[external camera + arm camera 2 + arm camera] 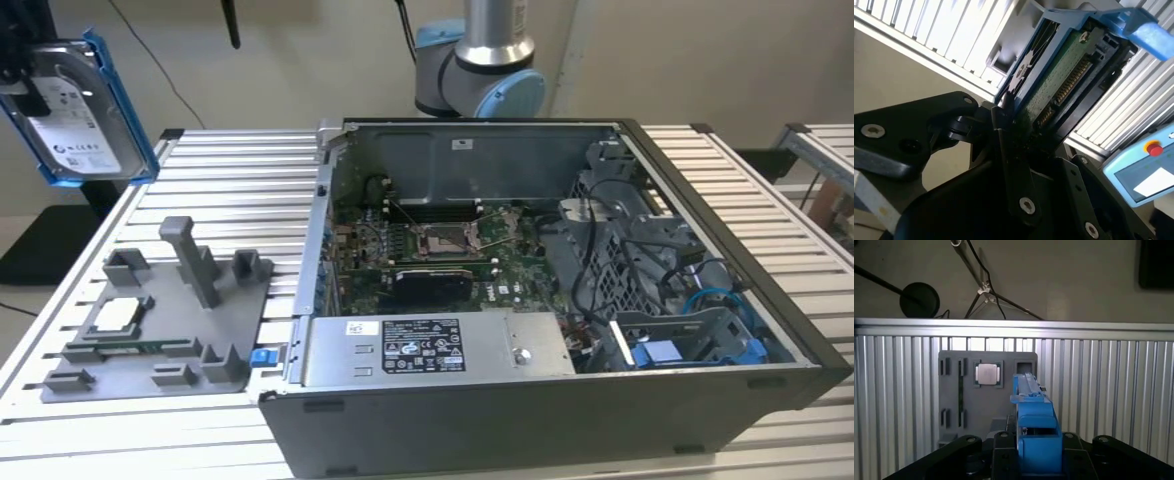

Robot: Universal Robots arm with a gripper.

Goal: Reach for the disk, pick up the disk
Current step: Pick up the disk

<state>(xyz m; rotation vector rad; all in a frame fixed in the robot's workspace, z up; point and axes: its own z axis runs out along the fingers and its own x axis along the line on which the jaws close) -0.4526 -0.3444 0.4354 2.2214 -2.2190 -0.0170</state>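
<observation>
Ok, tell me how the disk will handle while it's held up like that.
The disk looks like rigid metal, so probably stiff and heavy for its size. Its blue plastic frame may flex slightly in the gripper. The exposed circuit board is likely fragile.

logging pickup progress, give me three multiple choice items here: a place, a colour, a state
1. Where is the disk?
A. inside the computer case
B. flat on the grey fixture plate
C. held in the air at the exterior view's left
2. What colour is the frame around it?
A. blue
B. red
C. yellow
3. How is the gripper?
A. open, away from it
B. shut on the disk
C. open beside it
1 C: it hangs above the table at that side.
2 A: blue edges border it in both wrist views.
3 B: the first wrist view shows it clamping the frame.
</observation>
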